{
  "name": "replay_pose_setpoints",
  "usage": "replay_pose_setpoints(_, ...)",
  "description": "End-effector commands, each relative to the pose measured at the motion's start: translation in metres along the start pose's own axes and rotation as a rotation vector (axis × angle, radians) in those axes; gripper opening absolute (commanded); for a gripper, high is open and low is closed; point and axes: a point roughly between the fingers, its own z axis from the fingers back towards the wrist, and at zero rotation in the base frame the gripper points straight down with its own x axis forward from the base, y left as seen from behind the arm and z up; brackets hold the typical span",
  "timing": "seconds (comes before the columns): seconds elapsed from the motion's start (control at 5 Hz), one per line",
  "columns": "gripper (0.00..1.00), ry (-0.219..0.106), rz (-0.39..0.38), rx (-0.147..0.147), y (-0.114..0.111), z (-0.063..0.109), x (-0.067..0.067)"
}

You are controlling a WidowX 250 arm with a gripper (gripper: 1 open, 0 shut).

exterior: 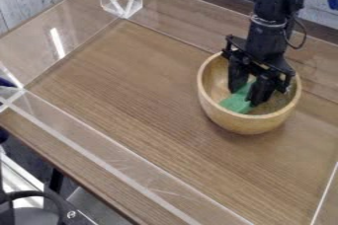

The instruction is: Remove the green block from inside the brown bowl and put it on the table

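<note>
With its dark fingers (251, 83) reaching down into the brown bowl (209, 99), the hand is closing on the green block (236, 102), which is lying between and just below the fingertips; the grip is looking clenched on it, and the next move is calling for a straight lift over the rim, then lowering onto the table (126, 101) beside the hand.

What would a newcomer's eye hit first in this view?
The black arm with its pincer, reaching down from the upper right into the round tan bowl right of centre. Next, the bright green block inside that bowl, partly hidden by the pincer. Then the wide brown wood-grain tabletop, filling most of the view, with a clear plastic edge along the lower left.
</note>
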Motion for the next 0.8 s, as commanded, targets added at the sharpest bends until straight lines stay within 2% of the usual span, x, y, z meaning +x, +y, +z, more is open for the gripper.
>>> replay_pose_setpoints(0.0,0.0,-0.086,0.008,0.014,0.0047,0.0282,0.0027)
replay_pose_setpoints(0.6,0.0,-0.097,0.015,0.012,0.0089,0.0337,-0.0001)
